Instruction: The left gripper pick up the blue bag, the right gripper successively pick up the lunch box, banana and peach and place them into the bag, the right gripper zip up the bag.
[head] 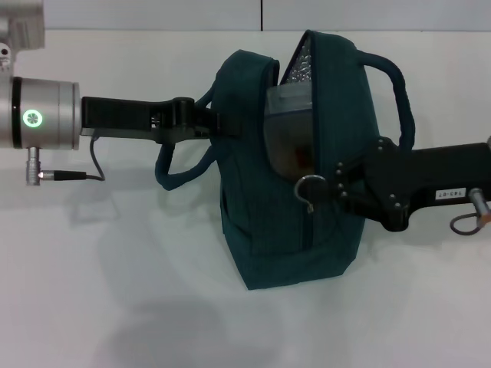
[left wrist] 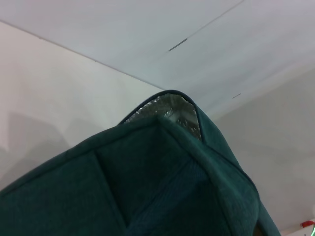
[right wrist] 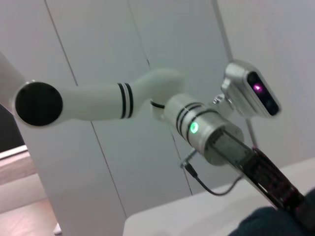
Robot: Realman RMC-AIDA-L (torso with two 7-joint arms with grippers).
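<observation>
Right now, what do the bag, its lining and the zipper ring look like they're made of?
The blue bag looks like matte woven fabric with piped seams. Its lining glints crinkly silver, likely foil. The zipper ring is a thin grey loop, probably metal.

One blue bag stands on the one white table, and it is the only bag there. It has two padded loop handles, one on each side. One metal ring zipper pull hangs at its front seam. Through the open top, one clear lunch box shows against the foil lining, with something orange-brown under it that I cannot make out well enough to count. Two arms reach in, one from each side, so two grippers: the left gripper and the right gripper. One green light ring glows on the left wrist.
</observation>
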